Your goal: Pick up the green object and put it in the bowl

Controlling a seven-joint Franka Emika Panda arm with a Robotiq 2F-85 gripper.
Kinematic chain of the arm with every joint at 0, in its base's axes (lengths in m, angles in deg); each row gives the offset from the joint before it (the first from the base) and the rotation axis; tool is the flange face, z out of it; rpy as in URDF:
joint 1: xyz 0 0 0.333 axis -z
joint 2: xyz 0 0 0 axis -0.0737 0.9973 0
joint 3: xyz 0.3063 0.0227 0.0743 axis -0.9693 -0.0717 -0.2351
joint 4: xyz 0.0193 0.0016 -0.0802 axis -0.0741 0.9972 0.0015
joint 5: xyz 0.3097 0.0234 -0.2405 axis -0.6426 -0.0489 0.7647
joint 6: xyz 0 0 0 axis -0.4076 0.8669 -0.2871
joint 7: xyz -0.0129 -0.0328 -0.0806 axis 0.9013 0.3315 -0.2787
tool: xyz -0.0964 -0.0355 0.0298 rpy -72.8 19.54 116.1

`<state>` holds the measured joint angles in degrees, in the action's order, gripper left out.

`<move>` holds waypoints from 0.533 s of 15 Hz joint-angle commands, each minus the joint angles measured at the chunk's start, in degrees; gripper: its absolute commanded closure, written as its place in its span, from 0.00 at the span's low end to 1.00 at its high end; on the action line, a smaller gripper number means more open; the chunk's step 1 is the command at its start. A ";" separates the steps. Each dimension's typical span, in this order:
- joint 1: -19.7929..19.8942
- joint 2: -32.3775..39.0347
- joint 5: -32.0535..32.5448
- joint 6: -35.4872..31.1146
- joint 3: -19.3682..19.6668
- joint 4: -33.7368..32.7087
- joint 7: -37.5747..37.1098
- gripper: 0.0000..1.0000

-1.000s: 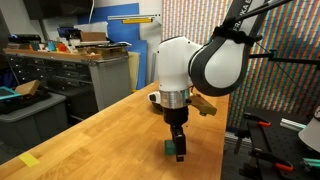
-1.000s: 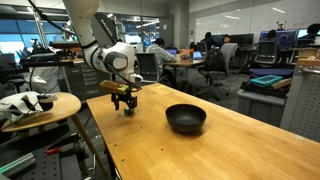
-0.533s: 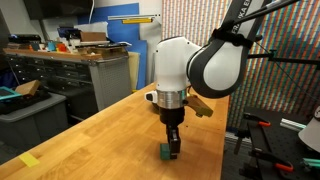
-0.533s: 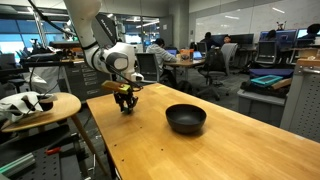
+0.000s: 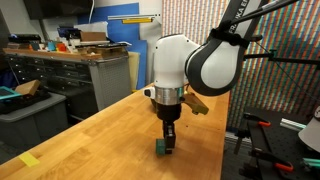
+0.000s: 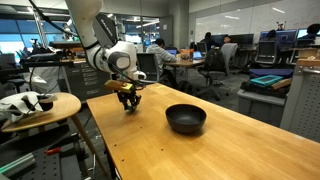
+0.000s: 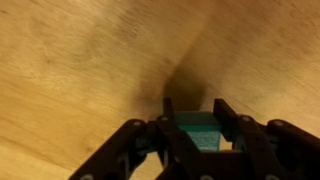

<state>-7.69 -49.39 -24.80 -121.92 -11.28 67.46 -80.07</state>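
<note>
Robotiq gripper has its black fingers closed in on the small dark green cube-shaped block, one finger on each opposite flat face, and I judge the block pinched. In an exterior view the block sits at the fingertips, at or just above the light wooden tabletop; I cannot tell whether it is off the surface. It looks light and rigid to me, with smooth faces that could slip, so I want a square, centred pinch across the flats. The round, shallow, glossy black bowl stands on the table well to the right of the Robotiq gripper, apart from it.
</note>
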 commanded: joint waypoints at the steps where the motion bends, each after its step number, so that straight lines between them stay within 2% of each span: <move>1: -0.45 -2.01 1.78 -0.27 1.87 -0.86 -2.26 0.80; 8: 0.50 -5.90 2.35 0.44 5.79 -1.92 -4.38 0.80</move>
<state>-7.56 -52.47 -24.29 -121.96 -7.08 65.42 -81.86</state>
